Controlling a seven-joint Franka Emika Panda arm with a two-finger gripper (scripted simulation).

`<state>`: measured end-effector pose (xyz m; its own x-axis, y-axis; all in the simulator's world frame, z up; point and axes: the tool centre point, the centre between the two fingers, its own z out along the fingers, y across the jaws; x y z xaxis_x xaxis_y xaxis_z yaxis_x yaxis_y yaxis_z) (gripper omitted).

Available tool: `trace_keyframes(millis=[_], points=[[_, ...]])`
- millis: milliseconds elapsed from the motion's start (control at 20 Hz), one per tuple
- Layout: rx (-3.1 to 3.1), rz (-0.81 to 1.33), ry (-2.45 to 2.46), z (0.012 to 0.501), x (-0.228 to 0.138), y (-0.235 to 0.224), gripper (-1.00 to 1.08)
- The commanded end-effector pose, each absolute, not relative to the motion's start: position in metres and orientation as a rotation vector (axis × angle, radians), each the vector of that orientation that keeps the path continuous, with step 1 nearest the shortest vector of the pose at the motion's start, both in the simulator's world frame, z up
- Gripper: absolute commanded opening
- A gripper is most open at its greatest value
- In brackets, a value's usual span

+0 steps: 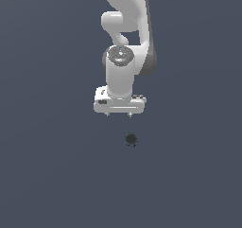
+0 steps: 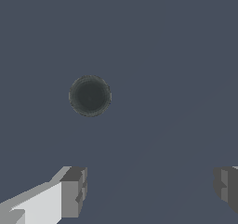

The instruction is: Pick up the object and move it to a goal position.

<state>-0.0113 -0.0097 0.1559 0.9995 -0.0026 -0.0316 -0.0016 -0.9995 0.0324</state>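
A white Panda arm (image 1: pixel 124 42) is hanging over a plain dark grey floor (image 1: pixel 47 175), its gripper (image 1: pixel 118 113) spread wide and gripping nothing. The object (image 1: pixel 131 139), a small round dark item, is sitting on the floor apart from the gripper, just off its fingertips (image 2: pixel 72 193) and not between them.

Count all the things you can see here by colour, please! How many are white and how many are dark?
White: 1, the robot arm with its gripper
Dark grey-black: 1, the small round object
Total: 2
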Motion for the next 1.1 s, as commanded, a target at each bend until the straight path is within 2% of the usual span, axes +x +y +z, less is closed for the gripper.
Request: trace_keyframes(millis=[0, 450, 1050], points=[[3.109, -0.049, -0.003, 0.156, -0.011, -0.01, 1.0], [3.101, -0.072, 0.096, 0.155, -0.012, 0.019, 1.0], [3.106, -0.067, 0.038, 0.15, -0.009, 0.021, 1.0]])
